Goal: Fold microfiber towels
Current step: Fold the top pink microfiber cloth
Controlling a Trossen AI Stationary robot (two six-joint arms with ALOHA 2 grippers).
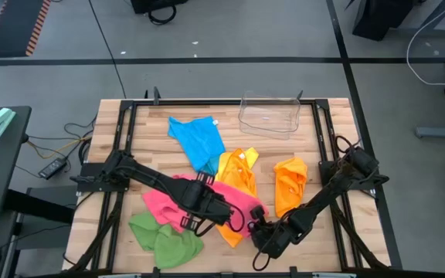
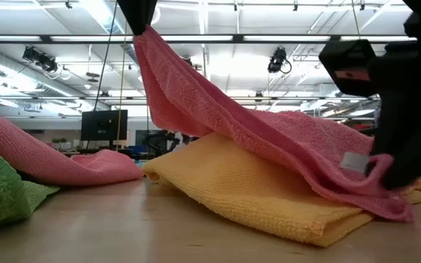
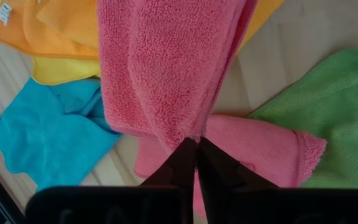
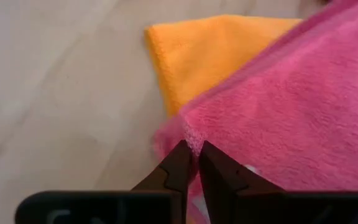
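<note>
Lifting the pink towel (image 1: 207, 197) at six o'clock: left gripper (image 3: 197, 142) and right gripper (image 4: 191, 148) both pinch its edge; next, spread it flat.

pink towel (image 1: 172, 202): hanging lifted, draping over yellow towel (image 1: 236, 171) (fuzzy weave)
blue towel (image 1: 198, 140): lying crumpled
green towel (image 1: 164, 239): lying bunched
orange towel (image 1: 290, 184): lying folded

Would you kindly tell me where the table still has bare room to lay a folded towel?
Bare wood shows left of the blue towel, and between the clear bin and the orange towel. The middle front is crowded: pink towel, yellow towel, green towel, both arms.
</note>
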